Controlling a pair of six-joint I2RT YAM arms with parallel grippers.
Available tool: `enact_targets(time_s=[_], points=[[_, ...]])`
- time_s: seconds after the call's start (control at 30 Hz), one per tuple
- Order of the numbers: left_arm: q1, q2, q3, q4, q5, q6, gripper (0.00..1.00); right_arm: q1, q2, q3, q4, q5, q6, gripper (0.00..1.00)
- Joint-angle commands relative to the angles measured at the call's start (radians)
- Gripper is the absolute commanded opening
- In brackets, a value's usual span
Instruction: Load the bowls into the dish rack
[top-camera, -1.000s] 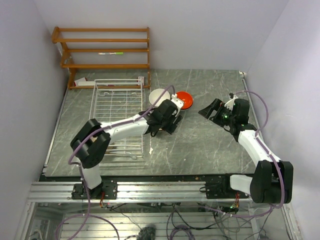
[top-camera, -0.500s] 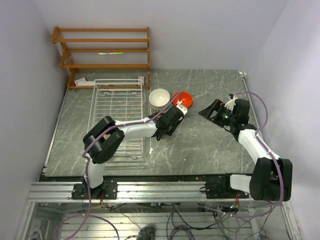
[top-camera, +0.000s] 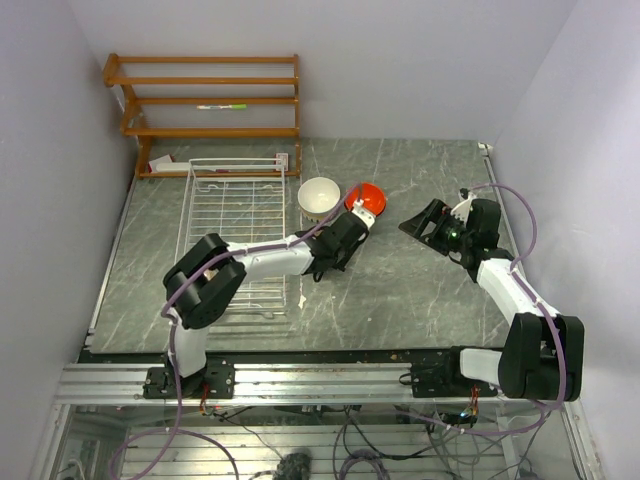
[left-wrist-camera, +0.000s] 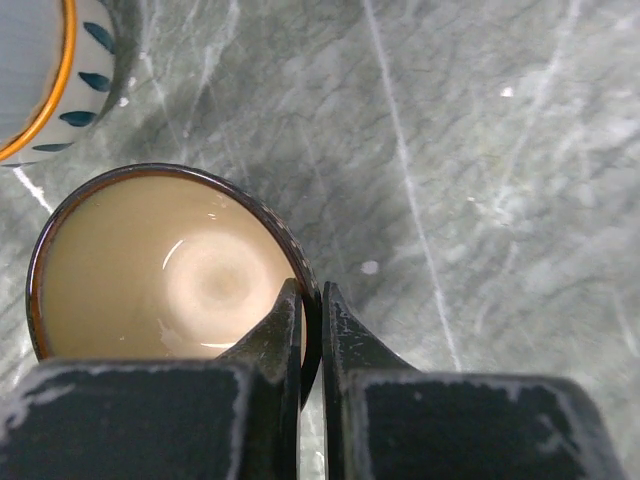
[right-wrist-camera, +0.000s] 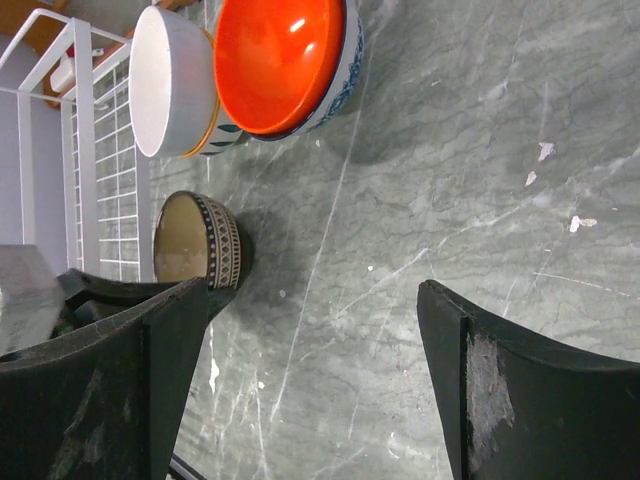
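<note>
The left claw (left-wrist-camera: 312, 300) has slid out to the tan bowl (left-wrist-camera: 170, 270) near the middle of the worktop (top-camera: 420, 300) and now pinches its rim, so the bowl looks ready to lift. The dish rack (top-camera: 235, 205) by the left edge already holds a bowl, and the way there is bare. The white bowl (right-wrist-camera: 170, 80) and orange bowl (right-wrist-camera: 280, 60) sit close by toward the far edge; the right claw (right-wrist-camera: 312, 300) hangs spread wide, holding nothing.
</note>
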Motion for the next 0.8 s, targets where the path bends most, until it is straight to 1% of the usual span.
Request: enact_targets(time_s=[0.0, 0.1, 0.2, 0.3, 0.43, 0.57, 0.77], points=[[-0.010, -0.159, 0.043, 0.055, 0.108, -0.060, 0.07, -0.012, 0.004, -0.012, 0.018, -0.015, -0.005, 0.85], [0.001, -0.246, 0.043, 0.081, 0.203, -0.111, 0.07, -0.013, 0.000, -0.012, 0.016, -0.019, -0.006, 0.84], [0.047, -0.326, 0.025, 0.113, 0.297, -0.191, 0.07, -0.013, -0.001, -0.010, 0.013, -0.027, -0.009, 0.84], [0.158, -0.411, -0.043, 0.177, 0.418, -0.300, 0.07, -0.014, -0.003, -0.012, 0.017, -0.041, -0.008, 0.84], [0.321, -0.553, -0.190, 0.363, 0.556, -0.435, 0.07, -0.014, -0.005, -0.016, 0.029, -0.057, -0.005, 0.83], [0.442, -0.653, -0.270, 0.449, 0.610, -0.521, 0.07, -0.013, 0.002, -0.019, 0.037, -0.075, -0.003, 0.83], [0.619, -0.725, -0.417, 0.620, 0.654, -0.737, 0.07, -0.013, 0.009, -0.012, 0.040, -0.097, -0.004, 0.83]])
